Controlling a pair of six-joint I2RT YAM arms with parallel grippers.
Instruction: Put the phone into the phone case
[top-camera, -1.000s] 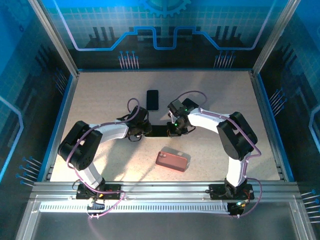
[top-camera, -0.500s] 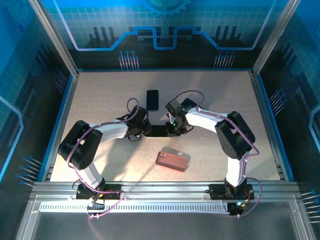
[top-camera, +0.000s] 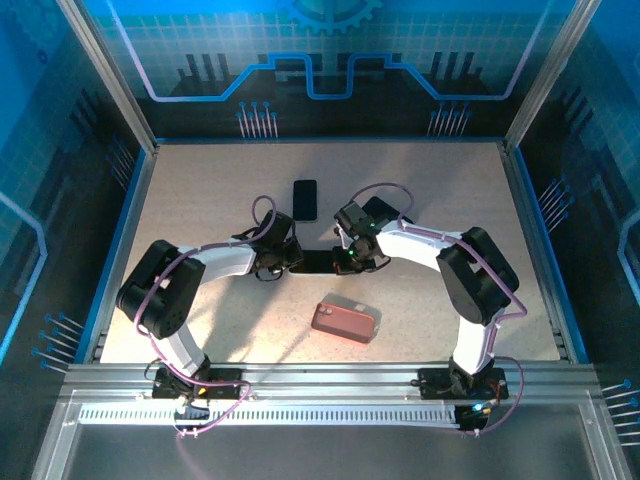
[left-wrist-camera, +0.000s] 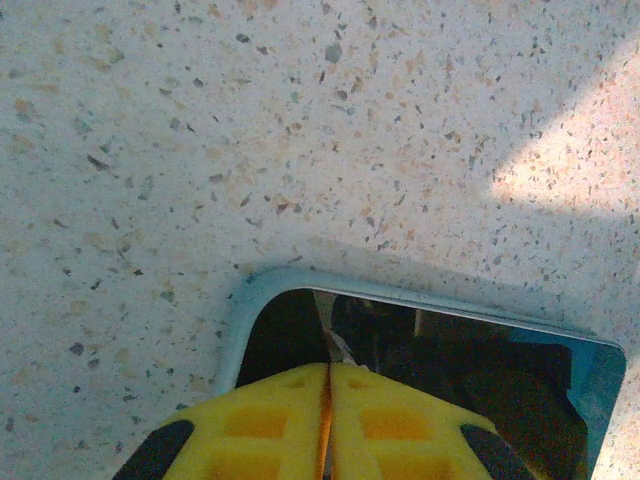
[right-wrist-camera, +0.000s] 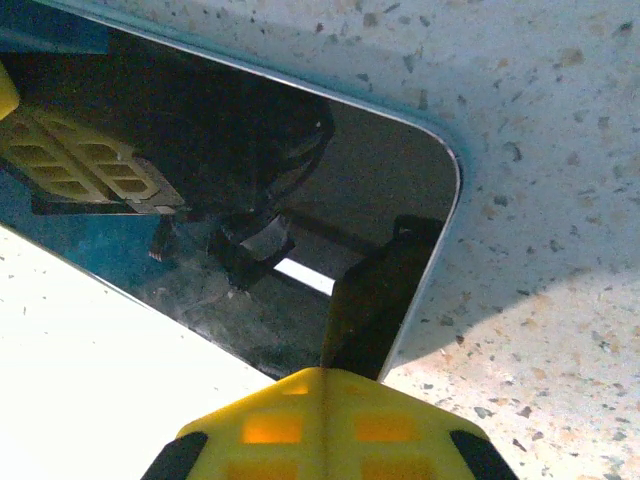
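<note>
L fingers (left-wrist-camera: 270, 425) & R fingers (right-wrist-camera: 270, 430) both shut, tips over phone (left-wrist-camera: 450, 360) ends.

robot lab: aluminium-framed, blue-panelled enclosure (top-camera: 107, 75)

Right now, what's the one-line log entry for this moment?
left gripper: shut, at one end of phone | right gripper: shut, at other end | red case: lying apart, phone not in it

No text, label, brand, number or sign is legible. The back wall panel (top-camera: 320, 60) carries only a blue gear-and-circuit graphic. The phone screen (right-wrist-camera: 250, 130) shows reflections alone. The red phone case (top-camera: 345, 322) appears plain.
</note>
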